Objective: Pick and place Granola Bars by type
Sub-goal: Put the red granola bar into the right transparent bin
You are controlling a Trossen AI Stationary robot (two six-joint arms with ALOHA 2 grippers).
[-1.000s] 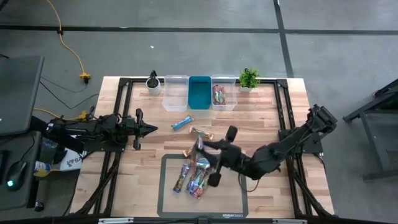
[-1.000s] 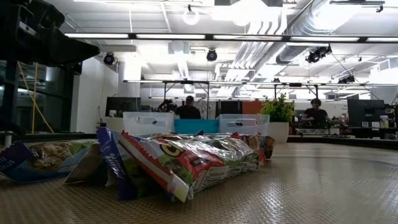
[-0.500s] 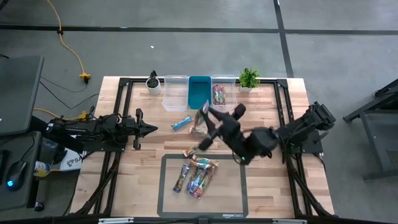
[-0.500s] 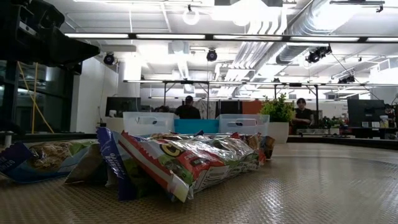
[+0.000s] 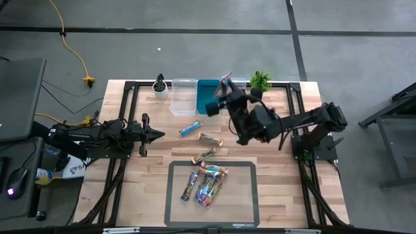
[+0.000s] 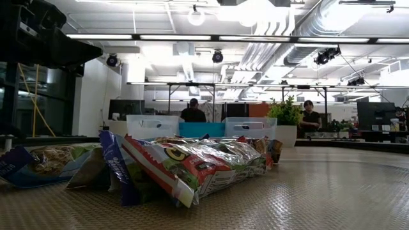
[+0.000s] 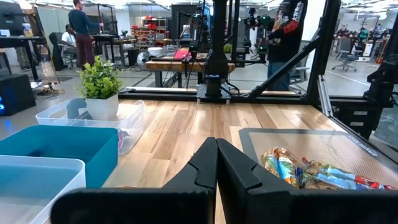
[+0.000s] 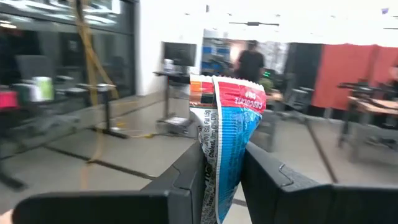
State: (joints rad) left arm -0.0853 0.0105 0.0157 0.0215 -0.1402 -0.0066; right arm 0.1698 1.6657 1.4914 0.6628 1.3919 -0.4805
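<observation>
The red-and-blue granola bar (image 8: pixel 225 140) stands upright, pinched between the fingers of the right gripper (image 5: pixel 224 88) above the bins at the bench's far edge; its lower end is hidden by the jaws. Crinkly, shiny bars (image 5: pixel 207 184) lie heaped on the dark mat (image 5: pixel 244 201) at the near edge, others loose on bare wood mid-bench. The left gripper (image 5: pixel 156 134) waits closed and empty by the left edge.

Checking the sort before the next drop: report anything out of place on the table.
Three granola bars lie loose on bare wood between the mat and the bins, outside the pile. Otherwise nothing odd: the right end effector grips a bar above the bins.
</observation>
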